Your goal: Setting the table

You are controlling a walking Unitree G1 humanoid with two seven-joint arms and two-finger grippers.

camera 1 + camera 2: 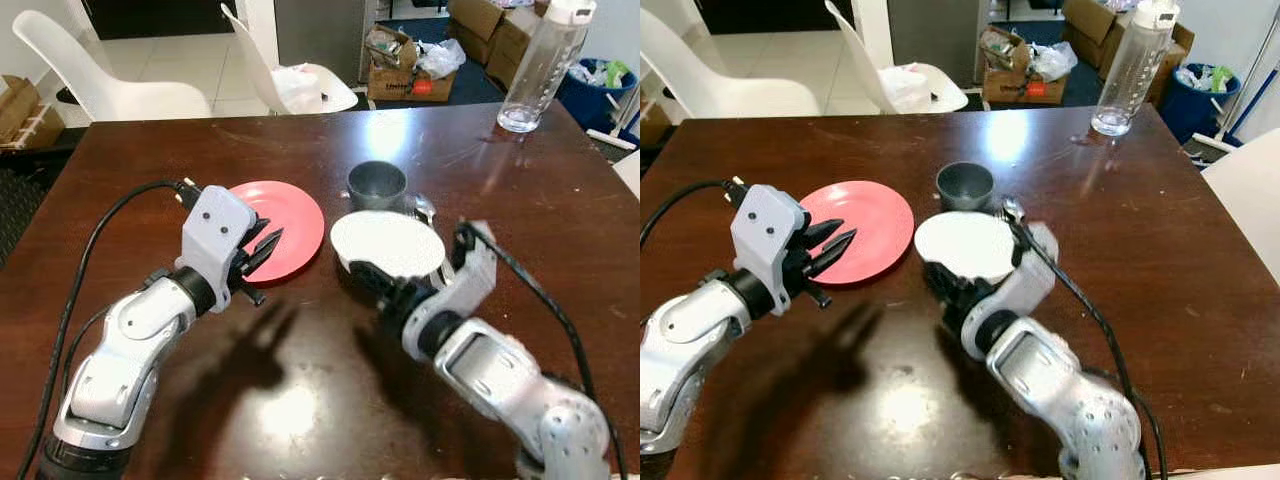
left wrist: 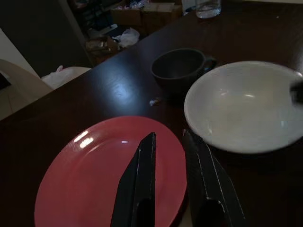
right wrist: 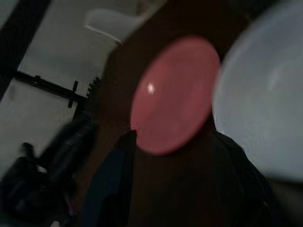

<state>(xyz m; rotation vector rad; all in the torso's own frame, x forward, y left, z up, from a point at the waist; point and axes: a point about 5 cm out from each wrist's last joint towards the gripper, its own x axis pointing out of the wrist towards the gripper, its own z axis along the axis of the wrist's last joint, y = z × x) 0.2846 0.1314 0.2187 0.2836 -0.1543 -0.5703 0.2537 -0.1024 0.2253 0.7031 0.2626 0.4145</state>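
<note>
On the dark table point(image 1: 560, 240), the left gripper point(image 1: 262, 248) hovers over the near edge of the red plate point(image 1: 290, 225), its fingers point(image 2: 139, 179) a little apart and holding nothing. The plate lies flat, left of centre. Just right of it sits the white bowl point(image 1: 388, 243), and behind the bowl stands a grey cup point(image 1: 377, 184), close to the bowl's far rim. The right gripper point(image 1: 362, 277) reaches in at the bowl's near left rim; whether its fingers grip the rim I cannot tell, as the wrist view is blurred. A clear bottle point(image 1: 541, 65) stands at the table's far right edge. White chairs point(image 1: 120, 85) stand beyond the table.
</note>
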